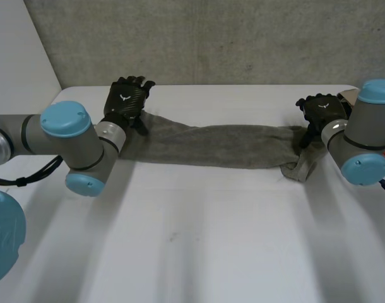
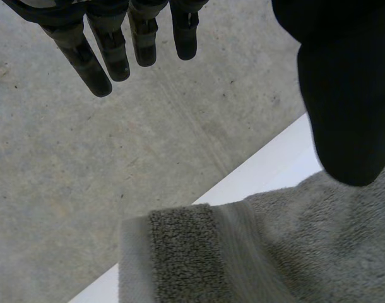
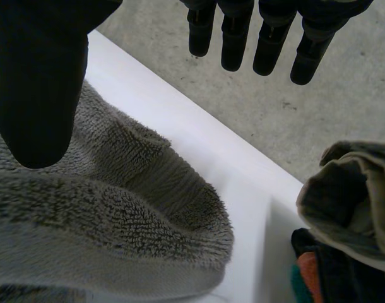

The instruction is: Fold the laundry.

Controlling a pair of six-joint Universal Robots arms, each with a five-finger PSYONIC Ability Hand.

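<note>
A grey towel (image 1: 221,146) lies bunched in a long strip across the far part of the white table (image 1: 199,252). My left hand (image 1: 125,98) hovers over the towel's left end, fingers (image 2: 98,53) straight and spread, thumb apart, holding nothing. In the left wrist view the towel's banded end (image 2: 243,252) lies under the palm at the table's far edge. My right hand (image 1: 320,108) is above the towel's right end, open too, with straight fingers (image 3: 268,38). Beneath it in the right wrist view the towel's folded edge (image 3: 129,221) bulges up.
A pile of other laundry (image 3: 344,214), beige, dark and orange pieces, lies on the table's right end by my right hand. A grey concrete floor shows beyond the table's far edge.
</note>
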